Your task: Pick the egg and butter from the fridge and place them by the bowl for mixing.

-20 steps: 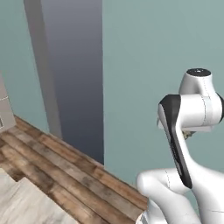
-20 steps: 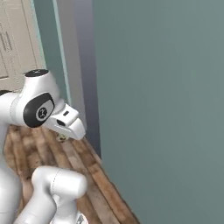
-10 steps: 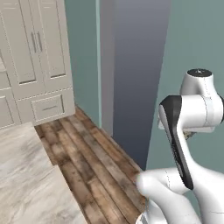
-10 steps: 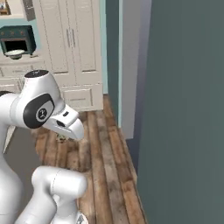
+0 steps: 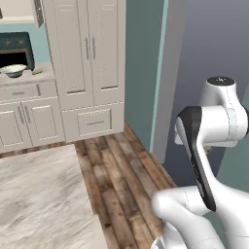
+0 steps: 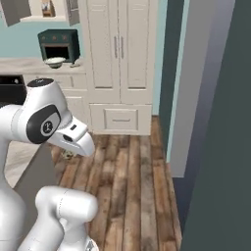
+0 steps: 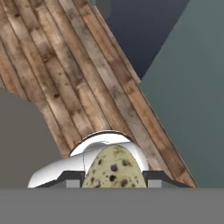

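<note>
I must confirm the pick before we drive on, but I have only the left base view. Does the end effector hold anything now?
Observer: Yes. In the hand view a speckled egg sits between the fingertips of the end effector.
Operator: What is under the hand?
Observer: Wooden floor planks, seen past the egg.
Operator: I see the bowl on the counter, far left. What stands behind it?
Observer: In the right base view the bowl sits in front of a dark green toaster oven.
</note>
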